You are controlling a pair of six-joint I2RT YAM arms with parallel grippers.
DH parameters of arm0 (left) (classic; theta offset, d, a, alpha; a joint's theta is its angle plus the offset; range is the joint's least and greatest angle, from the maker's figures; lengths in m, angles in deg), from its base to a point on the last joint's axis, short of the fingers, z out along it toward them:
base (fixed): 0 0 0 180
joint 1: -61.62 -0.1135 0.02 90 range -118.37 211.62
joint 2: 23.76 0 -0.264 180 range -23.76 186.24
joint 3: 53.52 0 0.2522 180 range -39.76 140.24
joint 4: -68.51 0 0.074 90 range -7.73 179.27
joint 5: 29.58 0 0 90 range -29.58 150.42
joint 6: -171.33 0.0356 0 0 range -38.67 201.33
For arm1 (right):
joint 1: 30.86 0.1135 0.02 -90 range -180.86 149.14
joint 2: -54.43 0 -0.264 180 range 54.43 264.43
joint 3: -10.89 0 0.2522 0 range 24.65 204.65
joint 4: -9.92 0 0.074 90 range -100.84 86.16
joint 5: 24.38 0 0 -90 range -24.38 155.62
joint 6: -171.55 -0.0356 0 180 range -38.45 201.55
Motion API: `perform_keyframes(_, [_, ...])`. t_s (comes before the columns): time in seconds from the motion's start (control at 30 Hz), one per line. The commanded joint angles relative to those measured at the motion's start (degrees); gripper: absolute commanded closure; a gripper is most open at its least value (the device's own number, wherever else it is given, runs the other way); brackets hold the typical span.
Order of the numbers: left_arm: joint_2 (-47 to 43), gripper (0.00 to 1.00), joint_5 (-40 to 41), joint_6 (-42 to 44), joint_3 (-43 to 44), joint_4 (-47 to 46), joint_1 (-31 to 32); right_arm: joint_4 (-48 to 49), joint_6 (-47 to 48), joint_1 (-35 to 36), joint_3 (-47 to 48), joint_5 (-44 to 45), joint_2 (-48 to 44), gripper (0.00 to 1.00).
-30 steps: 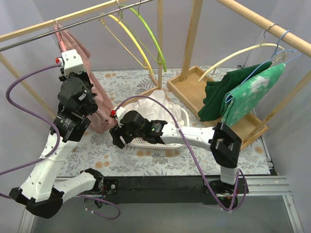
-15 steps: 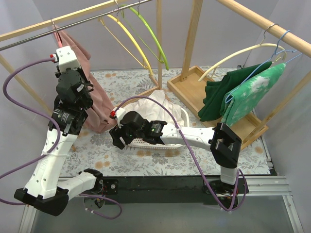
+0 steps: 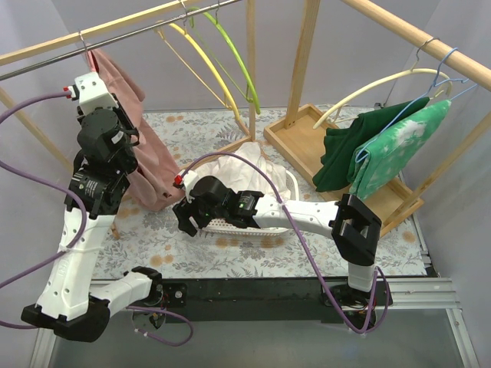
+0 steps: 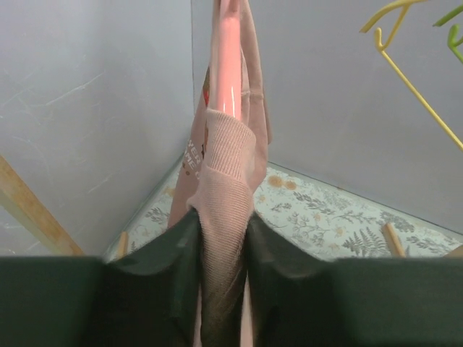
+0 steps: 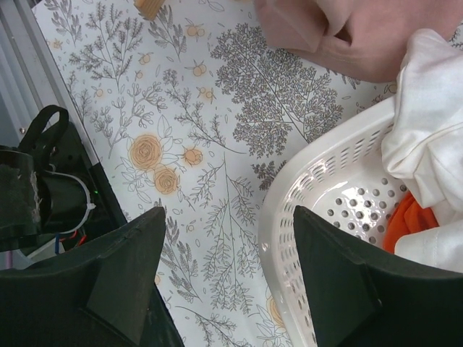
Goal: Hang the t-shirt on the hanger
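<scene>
The dusty-pink t-shirt hangs from the rail at the back left, draped over the pink hanger, whose small metal hook sits on the rail. In the left wrist view the hanger's pink arm runs up inside the t-shirt. My left gripper is opening around a ribbed fold of the t-shirt; it is raised at the far left. My right gripper is open and empty, low over the near rim of the white basket.
The white laundry basket holds white and orange cloth. A yellow hanger and a green hanger hang on the rail. At right, green garments hang over a wooden tray.
My left gripper has barely moved, with the t-shirt still in it. The right arm has stayed in place.
</scene>
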Motion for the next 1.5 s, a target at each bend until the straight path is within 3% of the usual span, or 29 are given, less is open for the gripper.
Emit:
perform_keyframes(0.0, [-2.3, 0.59, -1.5, -1.9, 5.2, 5.0, -0.6, 0.2, 0.6, 0.5, -0.8, -0.4, -2.2, 0.2])
perform_keyframes(0.07, [-2.8, 0.41, -2.7, -2.3, 6.2, 9.0, -0.6, 0.3, 0.3, 0.6, -1.7, 0.3, -3.5, 0.2])
perform_keyframes(0.1, [-3.0, 0.27, -2.8, -2.4, 6.9, 11.0, -0.6, 0.5, -0.4, 0.6, -2.6, 0.9, -4.5, 0.19])
perform_keyframes(0.17, [-3.7, 0.14, -3.0, -2.9, 7.0, 13.2, -0.6, 1.5, -0.9, 0.6, -4.1, 1.7, -6.1, 0.15])
perform_keyframes(0.2, [-4.4, 0.02, -3.7, -3.5, 7.3, 14.2, -0.6, 2.3, -1.2, 0.6, -5.4, 2.0, -7.2, 0.13])
perform_keyframes(0.33, [-5.2, 0.02, -4.9, -4.9, 12.1, 18.9, -0.6, 2.9, -2.4, 0.6, -8.4, 2.7, -11.1, 0.05])
perform_keyframes(0.53, [-4.9, 0.02, -2.1, -1.9, 18.5, 19.6, -0.6, 2.5, -5.2, 0.6, -14.4, 4.5, -18.4, 0.03])
perform_keyframes(0.73, [0.5, 0.02, -7.1, -0.9, 24.3, 20.0, -0.6, 0.8, -10.3, 0.6, -23.4, 7.1, -27.4, 0.02])
perform_keyframes(0.93, [5.6, 0.02, -14.9, -3.6, 25.7, 20.2, 1.3, -8.2, -15.7, 0.6, -29.1, 13.9, -35.3, 0.02])
perform_keyframes(1.03, [7.3, 0.02, -20.1, -5.4, 25.4, 20.2, 2.1, -10.9, -17.3, 0.6, -32.1, 16.4, -40.1, 0.02])
perform_keyframes(1.17, [8.6, 0.02, -19.6, -5.9, 24.7, 21.0, 6.2, -14.6, -17.9, 0.5, -34.3, 19.7, -45.0, 0.02])
perform_keyframes(1.27, [7.9, 0.02, -24.1, -8.2, 20.2, 21.1, 8.1, -16.5, -17.8, 0.3, -35.8, 23.6, -48.3, 0.02])
perform_keyframes(1.47, [4.4, 0.02, -18.1, -11.8, 7.3, 18.1, 19.3, -16.5, -15.3, -0.8, -37.3, 29.2, -52.1, 0.02])
